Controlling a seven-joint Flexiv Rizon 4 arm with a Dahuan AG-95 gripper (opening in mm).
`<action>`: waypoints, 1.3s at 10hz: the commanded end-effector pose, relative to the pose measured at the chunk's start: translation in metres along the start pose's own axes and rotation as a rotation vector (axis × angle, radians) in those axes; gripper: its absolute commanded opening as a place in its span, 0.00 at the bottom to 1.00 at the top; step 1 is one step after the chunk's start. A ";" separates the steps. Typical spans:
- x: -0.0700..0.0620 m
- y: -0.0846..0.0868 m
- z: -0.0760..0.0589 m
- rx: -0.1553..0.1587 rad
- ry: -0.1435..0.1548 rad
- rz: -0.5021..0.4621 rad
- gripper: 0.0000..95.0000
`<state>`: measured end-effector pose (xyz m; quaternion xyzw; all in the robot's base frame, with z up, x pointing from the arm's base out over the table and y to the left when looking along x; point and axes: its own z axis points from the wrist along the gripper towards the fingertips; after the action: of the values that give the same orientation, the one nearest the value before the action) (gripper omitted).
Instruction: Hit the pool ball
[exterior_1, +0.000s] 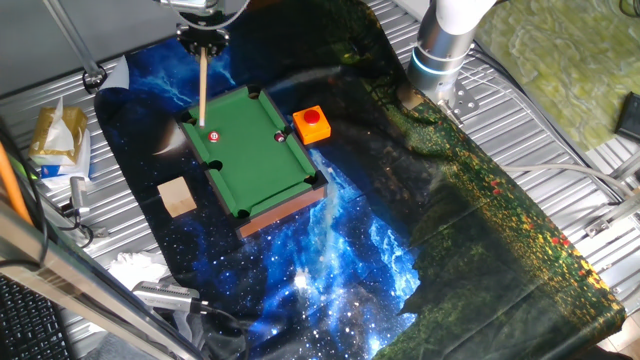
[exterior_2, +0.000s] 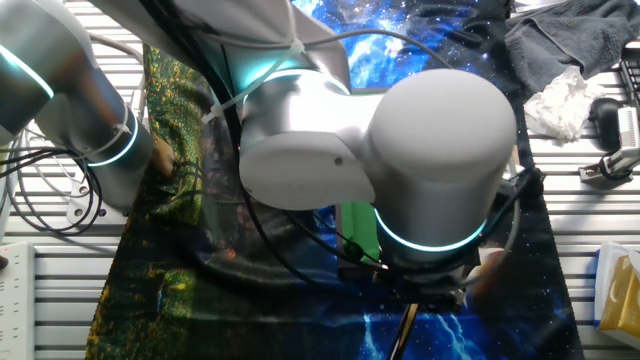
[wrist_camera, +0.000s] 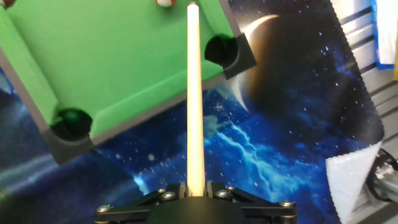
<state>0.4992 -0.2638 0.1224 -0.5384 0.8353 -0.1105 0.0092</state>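
The tiny bright red pool ball with a white spot sits on the green felt mini pool table, half cut off in the hand view, where the claw grasps a pale wooden cue stick.

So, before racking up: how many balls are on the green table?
2: the pool ball near the cue tip, and a dark ball by the far rail. Pockets may hide others.

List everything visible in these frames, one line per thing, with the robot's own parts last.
Mini pool table: one, green felt, brown base, centre of cloth.
Pool ball: one, bright red, on felt near the cue tip.
Dark ball: one, maroon-black, on felt by the far rail.
Button: one, red on orange base, beside table.
Wooden block: one, tan, on cloth.
Cloth: one, galaxy print.
Cue stick: one, pale wood.
Gripper: one, black, shut on cue stick.
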 end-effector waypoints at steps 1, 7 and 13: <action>0.000 0.002 0.002 0.009 0.006 0.002 0.00; -0.018 0.017 0.006 0.007 0.002 0.079 0.00; -0.052 0.024 -0.020 -0.007 0.019 0.152 0.00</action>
<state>0.4963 -0.2031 0.1340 -0.4726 0.8741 -0.1115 0.0066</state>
